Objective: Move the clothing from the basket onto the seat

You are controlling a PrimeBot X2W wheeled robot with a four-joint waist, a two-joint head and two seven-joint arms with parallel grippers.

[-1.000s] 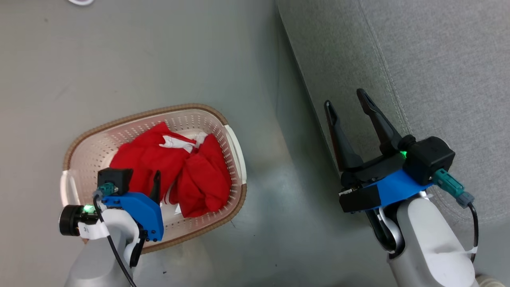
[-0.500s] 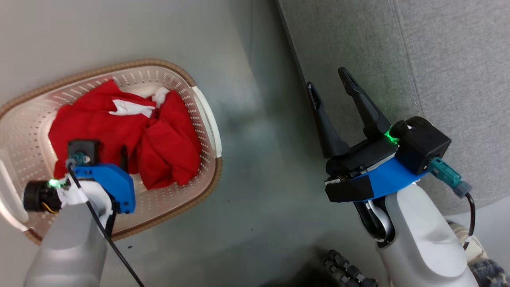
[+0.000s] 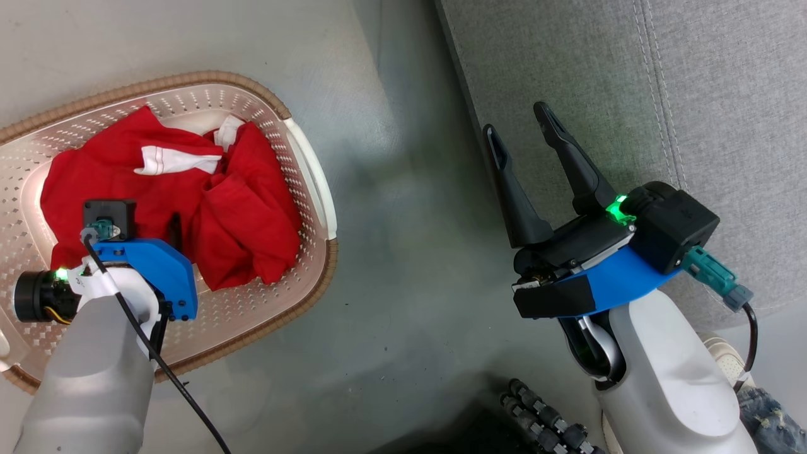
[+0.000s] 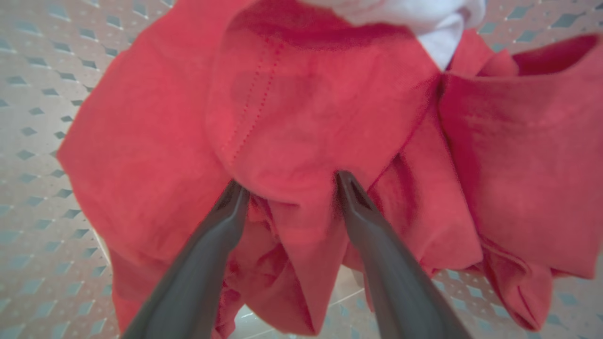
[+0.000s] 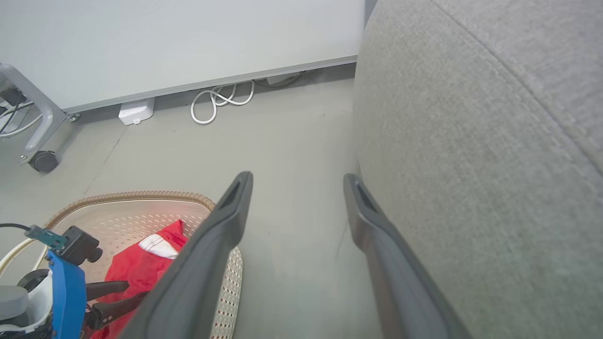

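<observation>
Three views: head, clothes heaped in basket near seat, my right gripper spread, idle; left wrist, my left gripper spread astride the clothes, poised to pinch; right wrist, seat close alongside for the drop.

**Clothing**: soft matt red cloth, stitched seams, white trim, bunched between the jaws of the left gripper. **Basket**: smooth perforated cream plastic beneath them; brown woven-look rim. **Seat**: matt, coarse-weave grey fabric beside the right-hand jaw of the right gripper. **Floor**: smooth, faintly glossy grey ahead of those jaws. **Fingers**: matt dark plastic.
</observation>
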